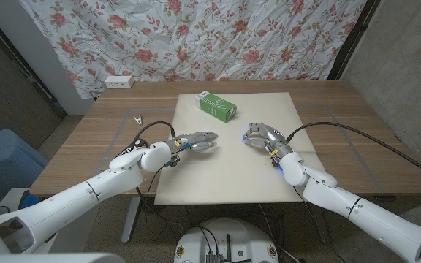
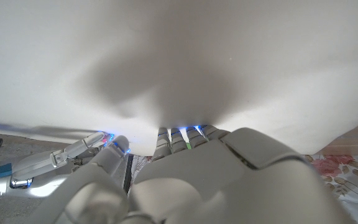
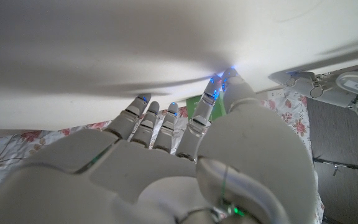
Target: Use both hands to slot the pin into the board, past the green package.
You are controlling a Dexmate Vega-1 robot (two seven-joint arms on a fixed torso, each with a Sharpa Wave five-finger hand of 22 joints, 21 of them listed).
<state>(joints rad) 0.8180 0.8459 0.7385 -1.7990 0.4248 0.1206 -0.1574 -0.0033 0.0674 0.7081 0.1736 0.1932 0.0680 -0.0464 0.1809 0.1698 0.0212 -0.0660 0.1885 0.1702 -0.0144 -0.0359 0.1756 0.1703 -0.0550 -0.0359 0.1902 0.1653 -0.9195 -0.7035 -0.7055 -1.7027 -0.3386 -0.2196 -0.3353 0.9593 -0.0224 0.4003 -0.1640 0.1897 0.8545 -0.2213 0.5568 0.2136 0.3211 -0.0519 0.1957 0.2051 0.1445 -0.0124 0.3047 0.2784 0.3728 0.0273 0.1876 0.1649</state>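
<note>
Both robot hands (image 1: 196, 142) (image 1: 259, 136) on the board (image 1: 232, 172) (green package (image 1: 217, 105) beyond)

White clothespin (image 1: 135, 118) on wooden table (image 1: 101, 139), white power strip (image 1: 118, 82) at far edge, floral curtain (image 1: 196, 36) behind

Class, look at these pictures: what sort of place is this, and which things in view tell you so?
Probably a makeshift robot test room, not a factory. A floral sheet hangs as a backdrop behind a wooden table, a power strip lies at the table's far edge, and a white board is laid out under the left hand and right hand.
</note>
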